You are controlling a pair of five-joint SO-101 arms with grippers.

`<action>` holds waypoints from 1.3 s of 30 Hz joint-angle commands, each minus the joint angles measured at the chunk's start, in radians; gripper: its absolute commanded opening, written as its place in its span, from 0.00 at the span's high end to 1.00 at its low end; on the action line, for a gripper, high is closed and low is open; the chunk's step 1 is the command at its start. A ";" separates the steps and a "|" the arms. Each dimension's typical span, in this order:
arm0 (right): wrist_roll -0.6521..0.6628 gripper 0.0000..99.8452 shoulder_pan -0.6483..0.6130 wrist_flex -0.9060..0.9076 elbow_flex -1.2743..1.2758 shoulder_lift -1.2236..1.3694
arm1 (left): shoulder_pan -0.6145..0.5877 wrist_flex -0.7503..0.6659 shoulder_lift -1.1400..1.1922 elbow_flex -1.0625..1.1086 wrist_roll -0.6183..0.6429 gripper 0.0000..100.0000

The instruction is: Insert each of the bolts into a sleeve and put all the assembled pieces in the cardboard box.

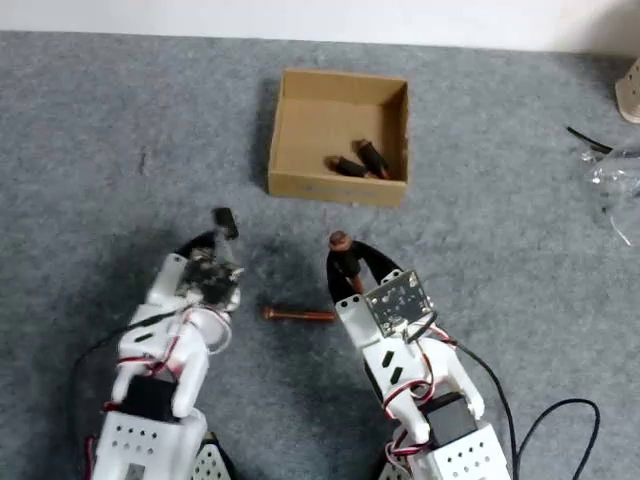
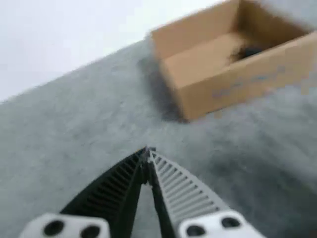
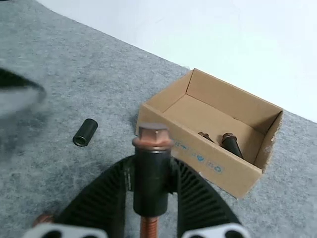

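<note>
Cardboard box [image 1: 337, 187] — open-topped, standing on the grey felt-covered table [image 1: 100, 140] at the far side, ahead of both arms. Two assembled pieces [image 1: 356, 163] lie inside it, in the near corner on the right arm's side. Each is a dark sleeve with a copper-coloured bolt through it.

Right gripper [image 1: 345, 268]: located between its arm's base and the box, clear of the box wall. The jaws are closed part-way onto the held sleeve [image 3: 150, 181], one finger on each side, with the sleeve in line with the fingers. The held bolt [image 3: 153, 136] passes through this sleeve. Its hex head sits against the sleeve end that faces the box, and the shank protrudes from the opposite end, toward the wrist.

Left gripper [image 2: 147, 153]: jaws fully closed, tips touching, nothing between them. It points toward the near corner of the box on the left arm's side.

Loose bolt [image 1: 298, 314]: lies flat on the table between the two arms, lengthwise across the gap, head end toward the left arm.

Loose sleeve [image 1: 225, 222]: lies on its side on the table just beside the left gripper's tips — whether it touches them cannot be determined.
</note>
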 commanded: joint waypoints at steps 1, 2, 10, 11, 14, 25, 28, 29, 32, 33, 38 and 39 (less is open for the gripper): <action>0.006 1.00 0.027 -0.041 0.104 -0.016 | -0.133 0.020 -0.070 0.027 -0.032 0.99; 0.005 1.00 0.031 -0.041 0.104 -0.016 | -0.151 0.048 -0.082 0.025 -0.032 0.99; -0.051 1.00 0.030 -0.024 0.105 0.027 | -0.159 0.184 -0.147 0.022 -0.032 0.99; -0.051 1.00 0.030 -0.024 0.105 0.033 | -0.162 0.184 -0.148 0.022 -0.032 0.99; -0.057 1.00 0.030 -0.024 0.107 0.054 | -0.163 0.192 -0.148 0.022 -0.032 0.99; -0.057 1.00 0.039 -0.077 0.090 0.275 | -0.163 0.195 -0.151 0.022 -0.037 0.99; -0.057 1.00 0.053 -0.035 -0.016 0.371 | -0.163 0.193 -0.151 0.022 -0.037 0.99; -0.057 1.00 0.065 -0.022 -0.047 0.404 | -0.163 0.193 -0.151 0.022 -0.037 0.99; -0.051 1.00 0.091 -0.015 -0.143 0.507 | -0.163 0.193 -0.151 0.022 -0.037 0.99; -0.051 1.00 0.093 -0.016 -0.188 0.545 | -0.163 0.193 -0.151 0.022 -0.037 0.99; -0.049 1.00 0.090 -0.012 -0.479 0.805 | -0.163 0.193 -0.151 0.022 -0.037 0.99; -0.049 1.00 0.091 -0.012 -0.550 0.875 | -0.163 0.193 -0.151 0.022 -0.037 0.99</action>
